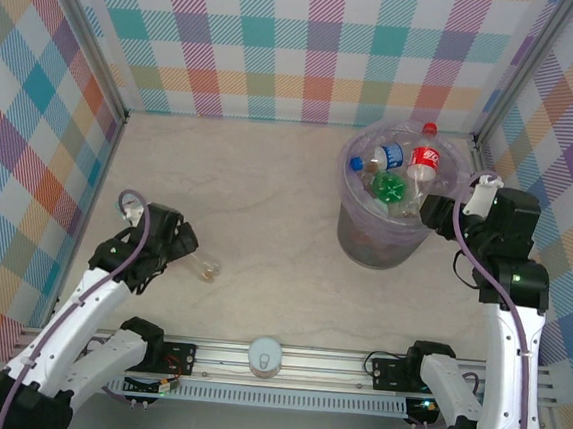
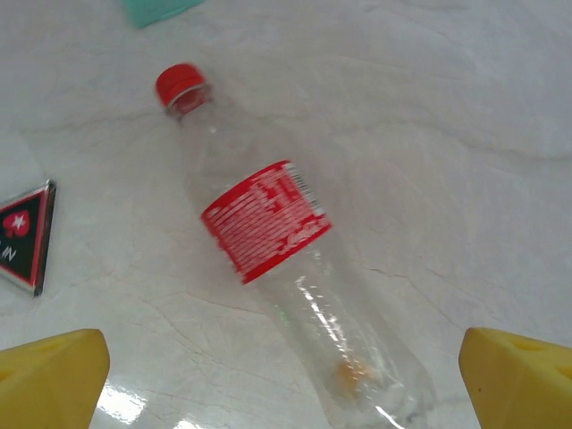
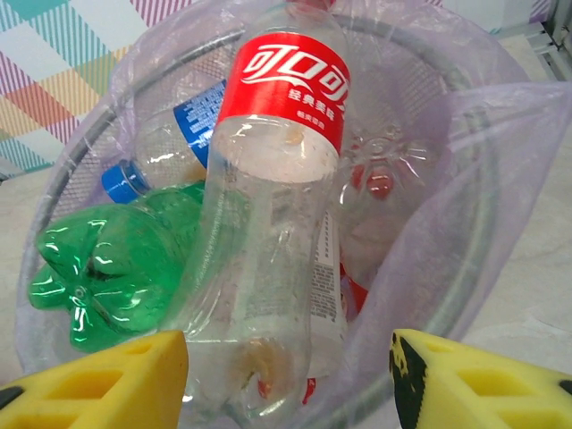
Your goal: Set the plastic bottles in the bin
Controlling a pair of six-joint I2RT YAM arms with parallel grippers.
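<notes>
- As I watch from above, my left arm stretches toward 1 o'clock, with the left gripper [image 2: 286, 389] spread wide and empty, flanking the base of a red-capped bottle [image 2: 268, 223] lying on the table [image 2: 447, 107].
- My right arm stands elbow-high, with the right gripper [image 3: 286, 375] partly open and holding nothing at the bin [image 3: 505, 179] rim's 3 o'clock; the other bottles [image 3: 281, 179] are piled inside.

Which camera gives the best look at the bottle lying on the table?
The left wrist view: the bottle lies close up, red cap and label clear. From above it is tiny, half hidden under the left arm.
</notes>
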